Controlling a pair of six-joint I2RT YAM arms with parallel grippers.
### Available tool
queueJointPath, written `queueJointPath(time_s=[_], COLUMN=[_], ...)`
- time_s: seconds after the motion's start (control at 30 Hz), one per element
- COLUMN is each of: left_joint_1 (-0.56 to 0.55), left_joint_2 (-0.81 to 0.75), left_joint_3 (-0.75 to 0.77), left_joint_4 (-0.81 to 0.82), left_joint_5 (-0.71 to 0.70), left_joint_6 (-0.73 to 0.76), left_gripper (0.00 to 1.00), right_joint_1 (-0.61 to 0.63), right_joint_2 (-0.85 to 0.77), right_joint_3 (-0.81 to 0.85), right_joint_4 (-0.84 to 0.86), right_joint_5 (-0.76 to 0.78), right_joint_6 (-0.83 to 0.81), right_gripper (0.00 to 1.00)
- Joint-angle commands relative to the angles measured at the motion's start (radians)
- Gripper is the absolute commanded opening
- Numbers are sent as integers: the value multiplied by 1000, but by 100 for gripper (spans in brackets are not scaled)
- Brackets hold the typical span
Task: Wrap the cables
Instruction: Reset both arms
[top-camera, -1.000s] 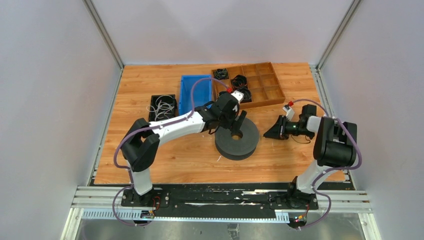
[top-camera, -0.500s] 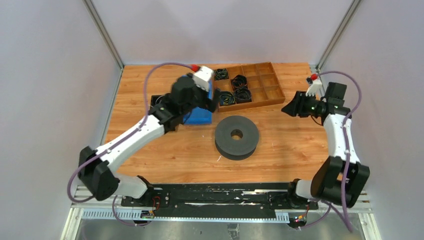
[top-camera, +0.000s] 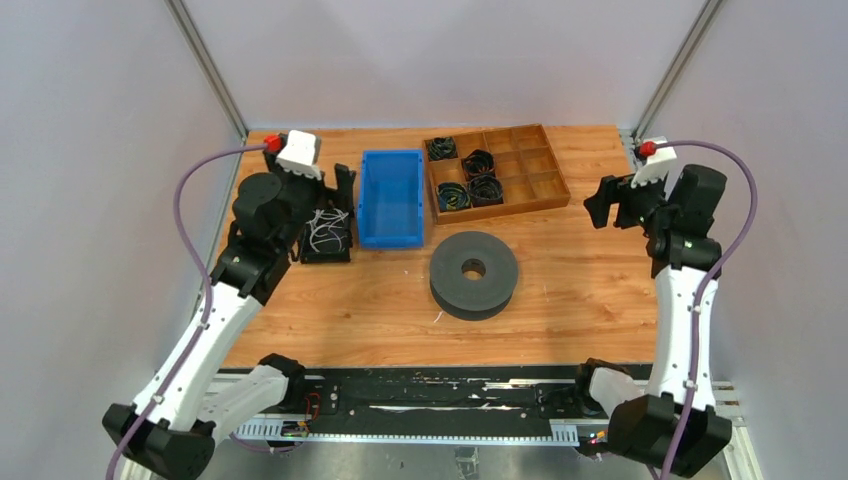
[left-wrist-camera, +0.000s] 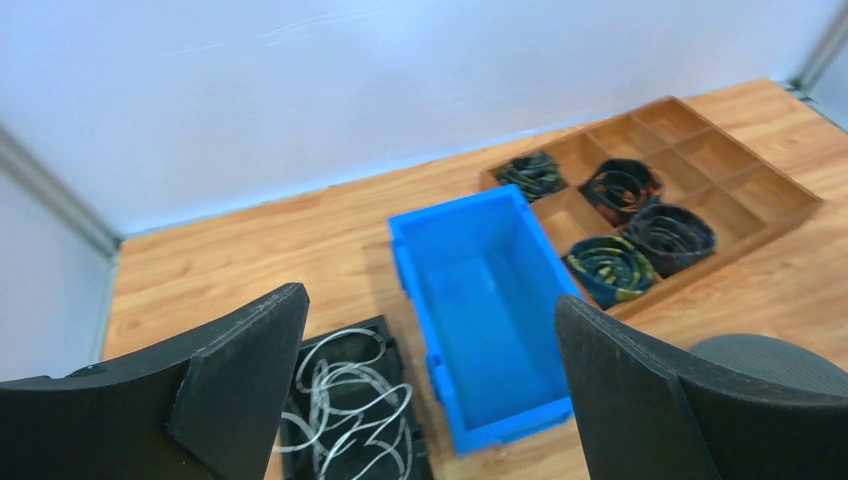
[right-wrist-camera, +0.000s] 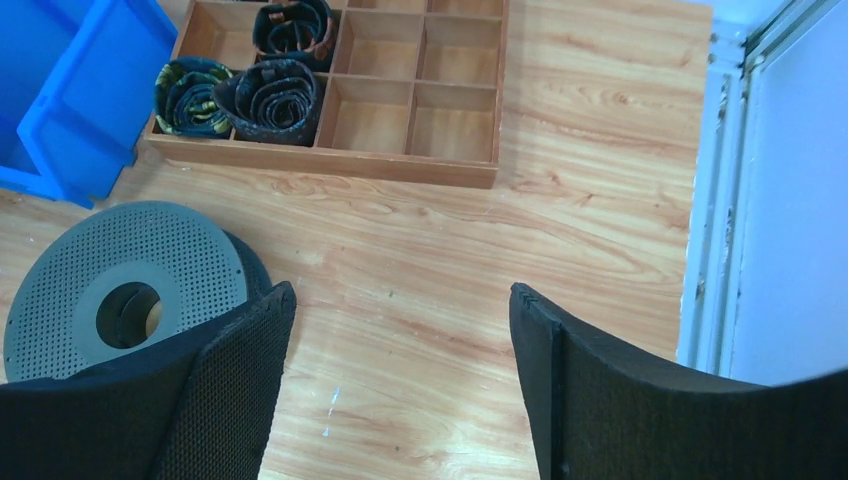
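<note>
The cables (top-camera: 325, 226) are thin whitish loops lying tangled in a small black tray (top-camera: 310, 255) at the left of the table. They also appear low in the left wrist view as cables (left-wrist-camera: 340, 400). My left gripper (top-camera: 345, 188) hangs above that tray's far right corner, open and empty; in its own view the left gripper (left-wrist-camera: 430, 300) frames the blue bin. My right gripper (top-camera: 598, 204) is raised at the far right, open with nothing between its fingers. Under the right gripper (right-wrist-camera: 400, 290) there is only bare wood.
A blue bin (top-camera: 391, 197) stands right of the black tray. Right of it a wooden divided box (top-camera: 540, 160) holds several black coils (top-camera: 484, 188). A grey perforated spool (top-camera: 474, 272) lies mid-table. Frame posts and walls close in both sides.
My left arm swung from the grey spool back and left to above the black tray. My right arm rose and pulled to the far right, and its jaws opened.
</note>
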Motion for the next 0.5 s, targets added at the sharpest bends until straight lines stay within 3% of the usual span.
queueJointPath(time_s=[0.0, 0.23, 0.47], left_joint_1=[77, 158, 179], left_joint_2=[-96, -203, -240], left_joint_3=[-59, -196, -181], left_joint_4=[-25, 54, -16], left_joint_5=[-5, 5, 107], left_joint_6=[-9, -46, -22], left_gripper=[98, 98, 99], right_joint_1=[-8, -6, -6], right_joint_2=[-99, -189, -218], right_joint_3=[-92, -176, -183], right_joint_4=[126, 204, 162], right_joint_5=[-19, -33, -7], right_joint_6=[-3, 41, -5], right_gripper=[79, 79, 79])
